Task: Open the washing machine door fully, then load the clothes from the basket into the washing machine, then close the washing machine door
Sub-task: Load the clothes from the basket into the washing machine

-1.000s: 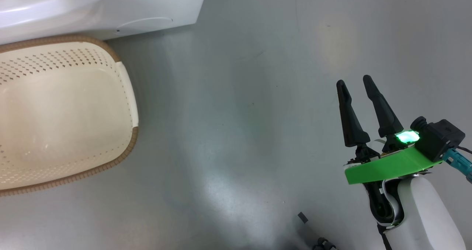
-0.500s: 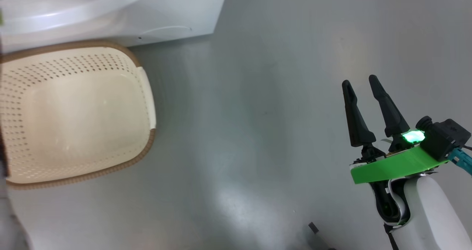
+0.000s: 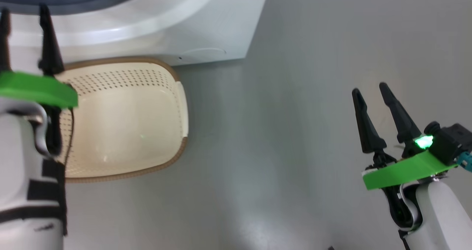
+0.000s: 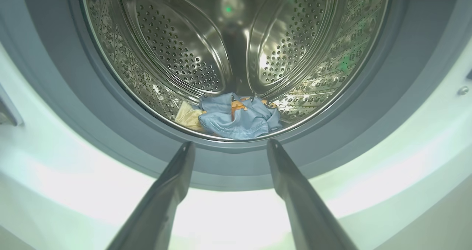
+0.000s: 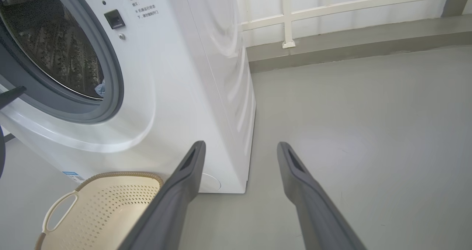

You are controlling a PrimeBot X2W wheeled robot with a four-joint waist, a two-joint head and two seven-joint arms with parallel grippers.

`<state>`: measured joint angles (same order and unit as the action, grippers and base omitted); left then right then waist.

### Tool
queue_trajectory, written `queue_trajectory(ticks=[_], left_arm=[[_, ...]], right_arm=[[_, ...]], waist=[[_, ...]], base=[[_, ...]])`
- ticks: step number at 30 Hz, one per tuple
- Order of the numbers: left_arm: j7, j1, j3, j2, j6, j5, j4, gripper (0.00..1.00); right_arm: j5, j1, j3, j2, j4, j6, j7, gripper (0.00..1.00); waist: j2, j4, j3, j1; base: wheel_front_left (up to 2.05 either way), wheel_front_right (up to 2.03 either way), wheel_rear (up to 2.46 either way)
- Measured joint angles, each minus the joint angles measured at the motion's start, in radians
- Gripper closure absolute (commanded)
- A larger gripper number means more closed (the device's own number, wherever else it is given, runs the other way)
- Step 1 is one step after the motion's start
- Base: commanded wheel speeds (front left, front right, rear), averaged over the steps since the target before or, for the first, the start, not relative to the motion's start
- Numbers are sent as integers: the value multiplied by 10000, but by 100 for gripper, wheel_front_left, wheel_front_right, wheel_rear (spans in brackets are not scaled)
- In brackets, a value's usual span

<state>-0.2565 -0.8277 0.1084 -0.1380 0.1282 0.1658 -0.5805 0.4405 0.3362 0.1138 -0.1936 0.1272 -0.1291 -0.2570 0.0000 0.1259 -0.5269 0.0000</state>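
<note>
The cream perforated plastic basket [image 3: 125, 124] sits empty; light-blue printed clothes [image 4: 236, 115] lie in the big white washing machine's [image 5: 177, 76] steel drum [image 4: 177, 51]. The left gripper [image 4: 230, 143] and right gripper [image 5: 239, 145] gape, holding nothing. Only closing the door seems left.

Left gripper [image 3: 24, 10]: outer finger cut by pic edge; forearm behind it hides part of basket [image 3: 129, 106]. Washing machine [image 3: 206, 25] cropped past its tips. Clothes [image 4: 236, 117] ahead: btm edge behind gasket [image 4: 228, 158]. Panel print [image 5: 142, 3] up-left of right gripper [image 5: 239, 148] too sm. to read.

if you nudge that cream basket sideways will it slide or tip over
Probably slides: the basket looks empty and sits on a smooth, glossy floor. Likely light, given its thin perforated plastic walls. Tipping seems unlikely, since it looks wide and low.
</note>
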Motion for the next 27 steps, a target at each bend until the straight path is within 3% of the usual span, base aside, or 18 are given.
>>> queue_trajectory(ticks=[12,27], left_arm=[[0,2525,-38,523,0,439,650,0],[0,4653,-224,629,0,389,1730,0]], right_arm=[[0,-828,-54,-474,194,0,0,0],[0,-1315,-153,-619,205,0,0,0]], waist=[[0,-879,1236,0],[0,-1463,2086,0]], base=[[0,0,0],[0,0,0]])
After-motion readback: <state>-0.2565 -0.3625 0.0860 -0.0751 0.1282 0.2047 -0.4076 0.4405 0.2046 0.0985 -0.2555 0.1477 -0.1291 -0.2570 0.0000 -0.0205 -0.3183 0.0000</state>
